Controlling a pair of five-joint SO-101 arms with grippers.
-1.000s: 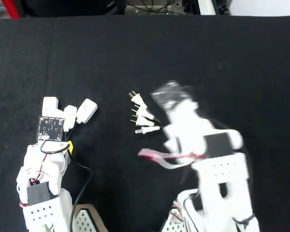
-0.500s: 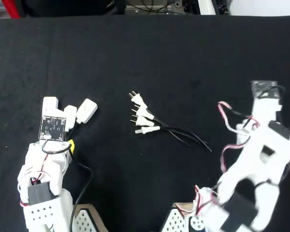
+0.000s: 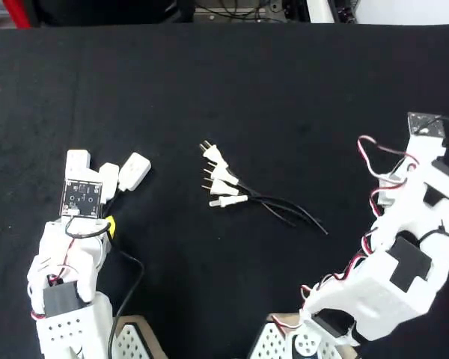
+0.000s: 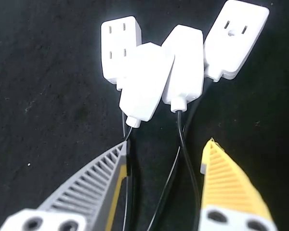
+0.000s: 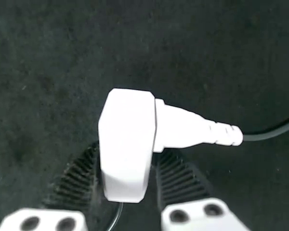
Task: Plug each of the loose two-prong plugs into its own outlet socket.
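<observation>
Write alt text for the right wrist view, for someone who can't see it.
The right tool grips a white socket with a white plug pushed into its side. The plug's black cord runs off over the black table.

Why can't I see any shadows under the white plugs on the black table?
High view: the black cloth hides shadows, so the plugs just stand out bright. Left wrist view: the outlet sockets look almost flat white, with soft grey only along their edges. Right wrist view: the white block is bright on top and greyer on its lower face.
</observation>
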